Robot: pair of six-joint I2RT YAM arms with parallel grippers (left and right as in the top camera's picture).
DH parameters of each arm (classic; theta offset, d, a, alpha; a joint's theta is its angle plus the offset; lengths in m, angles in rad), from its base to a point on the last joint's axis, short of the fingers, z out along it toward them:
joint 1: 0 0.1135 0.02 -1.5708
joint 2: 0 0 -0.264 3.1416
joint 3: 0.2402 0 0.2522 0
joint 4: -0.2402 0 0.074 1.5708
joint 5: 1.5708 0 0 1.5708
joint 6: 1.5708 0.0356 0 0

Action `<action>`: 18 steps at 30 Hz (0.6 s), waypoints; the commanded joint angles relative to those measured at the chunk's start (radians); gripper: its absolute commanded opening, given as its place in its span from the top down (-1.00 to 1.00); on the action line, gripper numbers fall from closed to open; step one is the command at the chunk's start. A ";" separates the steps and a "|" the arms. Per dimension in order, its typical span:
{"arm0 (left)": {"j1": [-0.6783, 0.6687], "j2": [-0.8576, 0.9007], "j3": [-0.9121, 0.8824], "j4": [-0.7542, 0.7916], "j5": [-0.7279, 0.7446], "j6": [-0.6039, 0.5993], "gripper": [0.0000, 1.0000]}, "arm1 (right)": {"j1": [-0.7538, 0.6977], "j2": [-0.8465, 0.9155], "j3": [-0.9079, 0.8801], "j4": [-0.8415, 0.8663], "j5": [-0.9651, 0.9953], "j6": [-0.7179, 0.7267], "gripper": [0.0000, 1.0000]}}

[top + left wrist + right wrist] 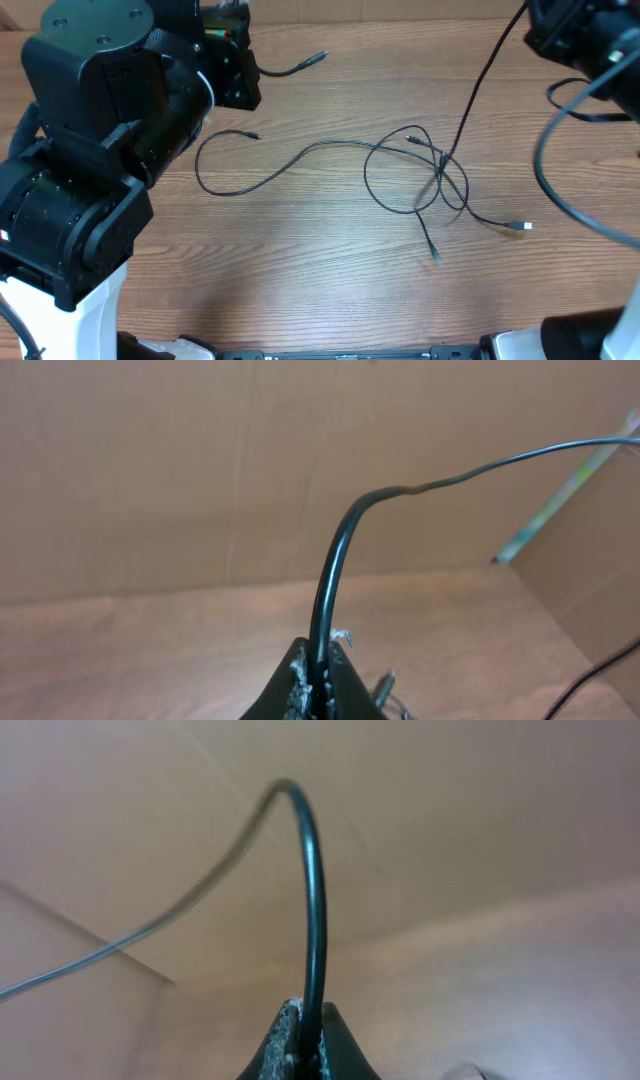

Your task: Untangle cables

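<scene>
Cables (330, 146) lay loose across the middle of the desk (300, 290), their crossings gathered into a knot (442, 178) right of centre. At the left, my left end effector (320, 682) was closed tight on one black strand, which rose from between the fingers and bent off to the right. Seen from overhead, a short plug end (318, 58) poked out beside it. Below that, a second plug (251, 135) lay on the wood at the head of a long slack loop that ran right into the knot. A pale-tipped plug (524, 227) and a dark plug (436, 258) trailed out of the knot. From it another strand climbed up and right toward my right end effector (308, 1048), which was likewise clamped shut on a black strand.

My worry was the knot. If the arms pulled apart while those loops were crossed, I judged they could cinch tight instead of opening. Under tension a thin cord could slip through the closed fingers, or the pull could drag the whole bundle across the desk. The thick arm wire (536, 165) hung near at the right and might snag a strand.
</scene>
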 commanded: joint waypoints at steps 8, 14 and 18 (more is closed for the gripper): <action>0.068 0.065 0.010 -0.233 0.015 -0.089 -0.46 | 0.063 0.066 0.004 -0.199 -0.052 0.003 0.92; 0.136 0.135 0.010 -0.275 0.319 0.025 -0.55 | 0.159 0.128 0.004 -0.237 -0.026 0.042 0.93; 0.135 0.168 0.008 -0.312 0.451 0.124 -0.47 | 0.173 0.157 0.004 -0.213 -0.020 0.115 0.93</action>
